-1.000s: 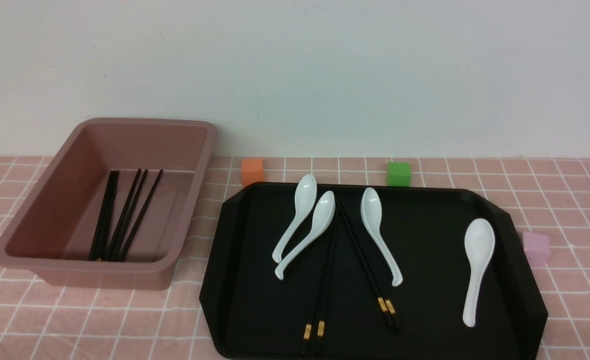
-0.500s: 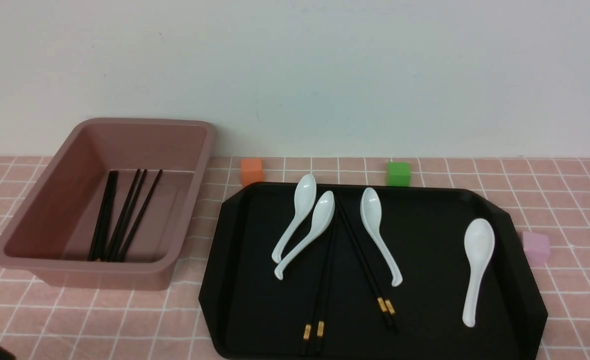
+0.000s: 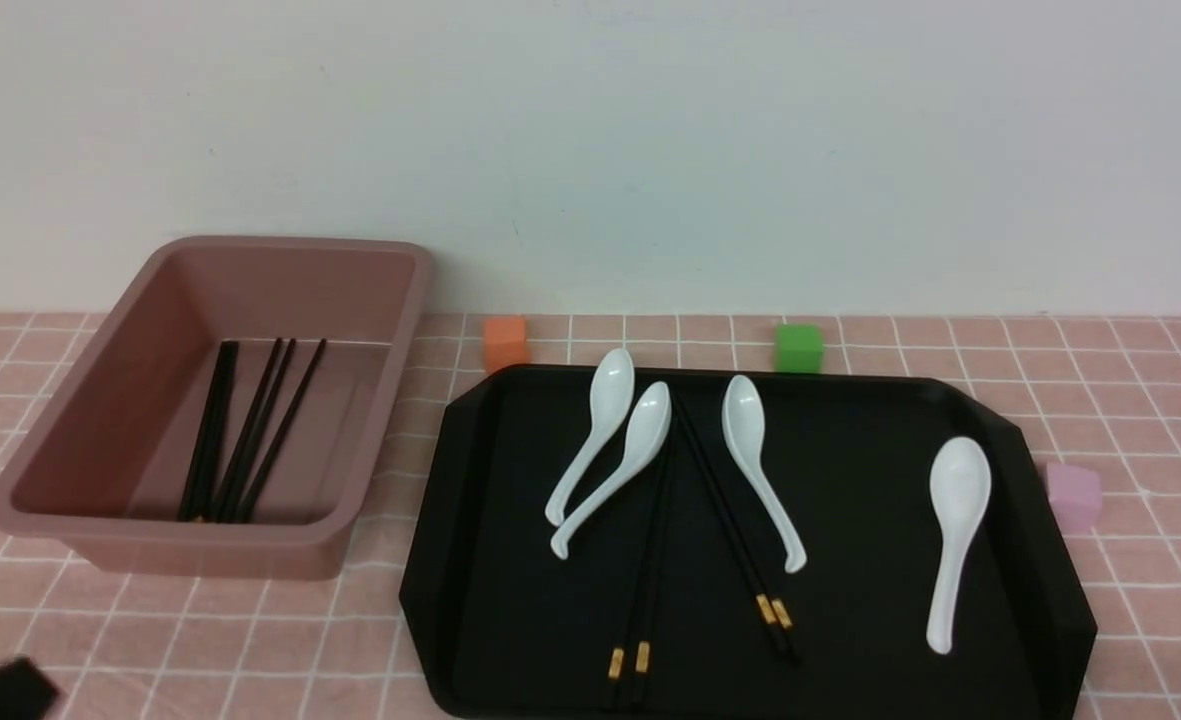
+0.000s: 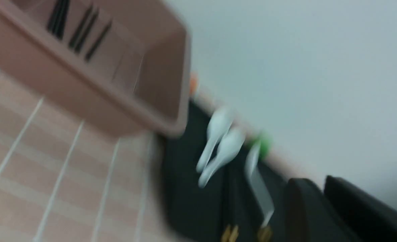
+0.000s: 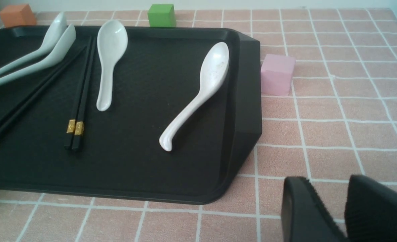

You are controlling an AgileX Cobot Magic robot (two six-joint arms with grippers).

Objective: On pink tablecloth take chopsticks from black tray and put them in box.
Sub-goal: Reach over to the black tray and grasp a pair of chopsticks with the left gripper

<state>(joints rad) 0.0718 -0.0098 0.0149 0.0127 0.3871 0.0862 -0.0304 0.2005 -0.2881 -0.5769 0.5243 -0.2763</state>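
Note:
Two pairs of black chopsticks with gold bands (image 3: 640,560) (image 3: 740,540) lie on the black tray (image 3: 850,480), which sits on the pink tablecloth (image 3: 250,640). Several more chopsticks (image 3: 240,440) lie inside the dusty-pink box (image 3: 200,250) to the tray's left. My left gripper (image 4: 319,179) is blurred, with its fingers almost together and nothing between them; it shows as a dark shape (image 3: 0,690) at the front view's lower left corner. My right gripper (image 5: 329,179) hovers open over the cloth near the tray's right front corner and holds nothing.
Several white soup spoons (image 3: 955,530) lie on the tray among the chopsticks. An orange cube (image 3: 505,343) and a green cube (image 3: 798,347) stand behind the tray. A pink cube (image 3: 1073,495) stands at its right edge, and a pale wall is behind.
A dark part of my left arm has come up into the front view's lower left corner. The chopsticks, spoons, tray and box have not moved.

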